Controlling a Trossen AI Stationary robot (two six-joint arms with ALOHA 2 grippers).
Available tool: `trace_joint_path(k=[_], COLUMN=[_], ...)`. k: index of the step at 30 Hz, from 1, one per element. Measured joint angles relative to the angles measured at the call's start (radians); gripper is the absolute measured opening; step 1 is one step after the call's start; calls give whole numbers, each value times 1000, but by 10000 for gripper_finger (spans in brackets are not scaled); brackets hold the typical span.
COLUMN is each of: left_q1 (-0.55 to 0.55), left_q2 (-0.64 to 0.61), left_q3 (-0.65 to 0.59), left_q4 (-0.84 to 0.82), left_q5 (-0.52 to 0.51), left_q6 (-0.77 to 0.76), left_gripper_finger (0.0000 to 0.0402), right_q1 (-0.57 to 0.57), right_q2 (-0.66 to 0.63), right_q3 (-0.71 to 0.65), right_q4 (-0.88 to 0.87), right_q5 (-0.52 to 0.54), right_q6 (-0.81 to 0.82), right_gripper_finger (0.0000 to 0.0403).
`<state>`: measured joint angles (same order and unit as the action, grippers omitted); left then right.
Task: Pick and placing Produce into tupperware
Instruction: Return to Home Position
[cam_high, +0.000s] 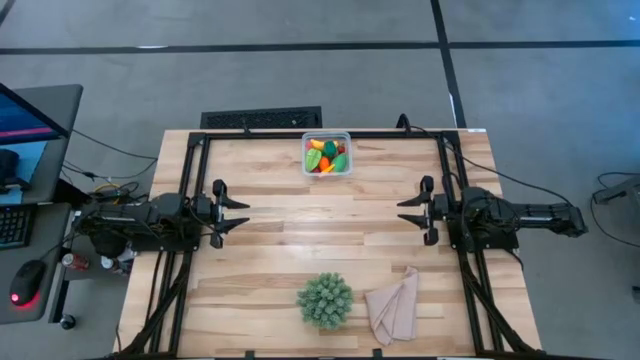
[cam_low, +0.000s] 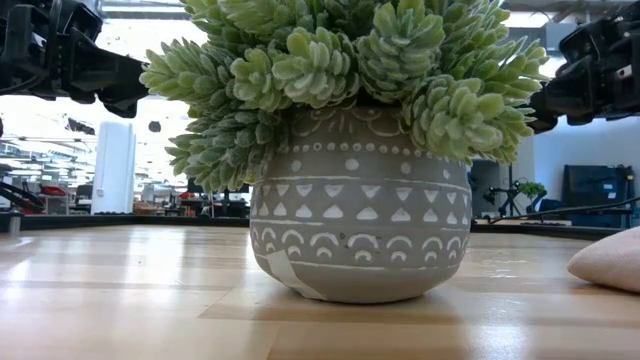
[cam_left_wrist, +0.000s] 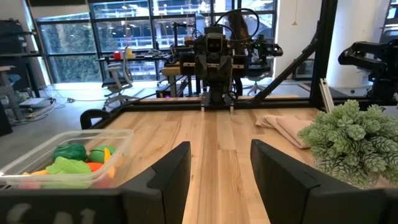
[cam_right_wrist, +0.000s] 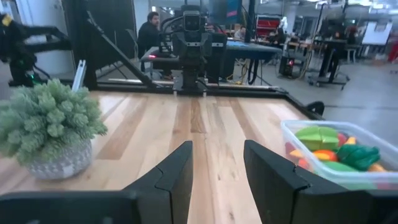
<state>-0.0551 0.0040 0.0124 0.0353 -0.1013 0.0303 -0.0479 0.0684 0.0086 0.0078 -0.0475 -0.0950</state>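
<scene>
The clear, round-cornered plastic tupperware (cam_high: 350, 156) is set midway along the far edge of the planked wooden worktop (cam_high: 330, 215), with glossy toy produce (cam_high: 326, 156) heaped inside. The left gripper (cam_high: 240, 213) and right gripper (cam_high: 405, 212) are held spread wide, empty, by the side edges. A spiky potted plant (cam_high: 324, 299) and a beige cloth (cam_high: 393, 307) are set near the opposite edge.

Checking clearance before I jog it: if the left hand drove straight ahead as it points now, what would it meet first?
The left hand looks across bare table straight at the right hand, likely its first contact. The tupperware and plant sit off to either side.
</scene>
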Motion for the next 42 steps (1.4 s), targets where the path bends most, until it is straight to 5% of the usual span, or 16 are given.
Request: trace_joint_path(k=[42], left_q1=[0], left_q2=[0], left_q3=[0], left_q4=[0], left_q5=[0], left_q6=[0], left_gripper_finger=[160], right_q1=[0], right_q2=[0], right_q3=[0], right_q4=[0], right_q5=[0], right_q6=[-44], right_gripper_finger=[136])
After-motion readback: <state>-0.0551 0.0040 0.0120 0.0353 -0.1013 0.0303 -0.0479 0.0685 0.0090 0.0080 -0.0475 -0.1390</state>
